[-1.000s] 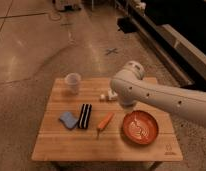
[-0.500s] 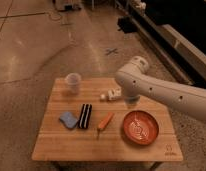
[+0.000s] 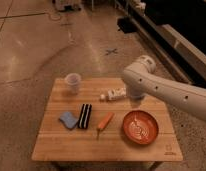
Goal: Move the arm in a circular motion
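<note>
Wooden table [image 3: 56, 145] — arm [image 3: 166, 90] above, claw [image 3: 135, 103] half open.

White arm [image 3: 166, 90] — elbow bent; gripper half open, hidden.

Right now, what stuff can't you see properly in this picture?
- The gripper: hidden in the camera view, down behind the arm near its bent elbow, above the table.
- The arm's far end: cut off by the right edge.
- The small white bottle: partly covered by the arm; its label is too small to read.
- The bowl: the pattern inside is too blurry to make out.
- The table's legs: cut off by the bottom edge.
</note>
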Robot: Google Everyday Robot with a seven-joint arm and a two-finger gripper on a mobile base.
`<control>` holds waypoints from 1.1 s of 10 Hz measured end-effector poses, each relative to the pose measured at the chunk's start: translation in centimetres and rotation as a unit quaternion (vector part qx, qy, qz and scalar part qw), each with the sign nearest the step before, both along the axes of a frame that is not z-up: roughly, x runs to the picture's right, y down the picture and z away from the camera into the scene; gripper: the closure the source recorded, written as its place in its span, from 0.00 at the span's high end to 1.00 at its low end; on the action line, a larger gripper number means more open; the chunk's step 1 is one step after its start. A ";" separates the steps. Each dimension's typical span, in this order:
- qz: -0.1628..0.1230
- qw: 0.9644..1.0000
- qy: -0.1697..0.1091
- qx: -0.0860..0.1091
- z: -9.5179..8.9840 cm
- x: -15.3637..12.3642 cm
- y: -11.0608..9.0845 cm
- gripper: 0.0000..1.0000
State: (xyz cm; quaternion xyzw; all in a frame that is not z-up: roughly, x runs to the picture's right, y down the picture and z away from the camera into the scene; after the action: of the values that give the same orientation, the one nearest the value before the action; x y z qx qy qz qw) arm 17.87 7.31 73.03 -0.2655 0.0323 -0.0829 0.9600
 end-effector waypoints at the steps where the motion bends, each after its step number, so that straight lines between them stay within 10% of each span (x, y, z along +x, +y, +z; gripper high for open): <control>1: 0.002 1.000 0.004 -0.003 -0.2 1.1 0.3 0.46; 11: -0.008 1.000 -0.002 -0.004 1.7 4.5 -2.1 0.46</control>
State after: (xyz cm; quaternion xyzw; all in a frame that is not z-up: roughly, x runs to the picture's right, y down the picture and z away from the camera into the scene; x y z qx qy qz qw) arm 22.33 5.25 74.78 -0.2685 0.0320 -0.0909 0.9585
